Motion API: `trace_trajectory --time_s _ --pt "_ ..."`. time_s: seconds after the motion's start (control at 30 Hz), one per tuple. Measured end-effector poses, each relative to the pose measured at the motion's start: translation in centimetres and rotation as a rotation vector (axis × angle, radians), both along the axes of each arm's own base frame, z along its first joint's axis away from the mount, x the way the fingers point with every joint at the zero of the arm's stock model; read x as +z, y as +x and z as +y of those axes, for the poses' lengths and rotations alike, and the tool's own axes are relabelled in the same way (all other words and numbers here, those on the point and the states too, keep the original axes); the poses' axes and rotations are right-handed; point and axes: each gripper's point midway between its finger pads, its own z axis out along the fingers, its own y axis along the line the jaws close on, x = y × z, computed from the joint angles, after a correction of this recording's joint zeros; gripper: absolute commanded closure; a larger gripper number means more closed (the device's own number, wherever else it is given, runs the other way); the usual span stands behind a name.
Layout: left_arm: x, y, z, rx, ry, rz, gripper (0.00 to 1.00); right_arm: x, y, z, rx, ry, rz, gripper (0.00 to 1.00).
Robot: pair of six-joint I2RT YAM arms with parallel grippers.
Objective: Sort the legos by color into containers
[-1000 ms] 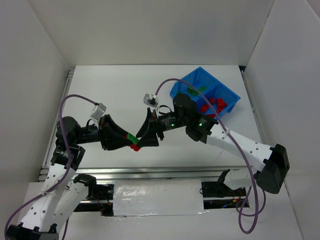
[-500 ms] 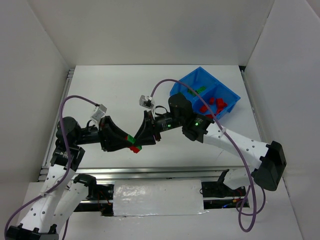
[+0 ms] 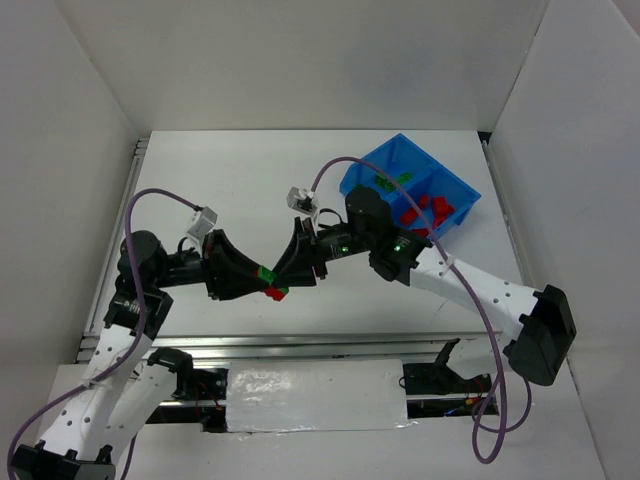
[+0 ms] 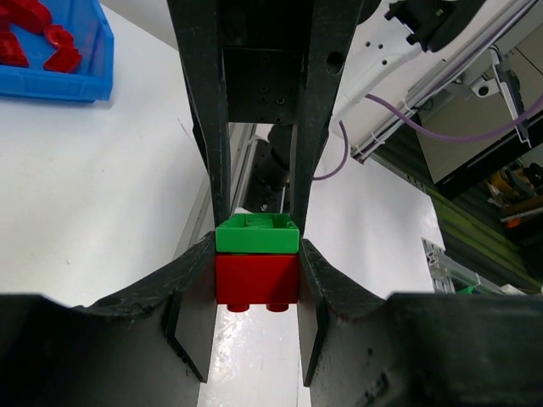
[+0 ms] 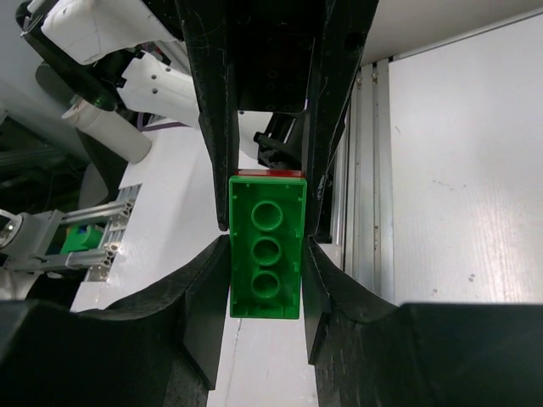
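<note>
White table (image 3: 230, 180), boxed in by plain white walls (image 3: 300, 60) on three sides. Metal rail (image 3: 300, 345) along the near edge. At the far right corner, a blue bin (image 3: 462, 192), set askew, with green legos (image 3: 388, 182) in its left compartment and red legos (image 3: 430, 210) in its right one. In the left wrist view, a corner of that bin at top left, red pieces inside.

Against half a second ago: right wrist drawn back a little toward the bin, left arm reaching slightly further right, stack (image 3: 269, 284) carried a small step the same way. Much the same pose as a second ago. Bricks joined in all three views of the scene.

Mid-table and held above the surface, left gripper (image 3: 262, 287) and right gripper (image 3: 287, 274) tip to tip. Between them, the one stack, well apart from the bin: green brick (image 4: 257, 235) pressed face to face against red brick (image 4: 256, 280). Left gripper clamped on the red brick, a pad flat against each side. Right gripper clamped on the green brick, shown in its own view as three round rings in a row, flanked tight by both fingers. Behind it, a red sliver and the left fingers coming in from the opposite side.
</note>
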Motion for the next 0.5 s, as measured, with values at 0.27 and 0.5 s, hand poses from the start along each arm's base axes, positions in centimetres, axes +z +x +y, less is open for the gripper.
trace_trajectory --time_s 0.27,0.5 --pt "-0.3 0.4 0.1 0.014 0.006 0.019 1.0 1.7 3.0 -3.6 -0.098 0.053 -0.023 1.0" --pt "-0.8 1.0 0.3 0.068 0.024 0.033 1.0 1.1 11.0 -6.4 -0.549 -0.002 -0.004 1.0"
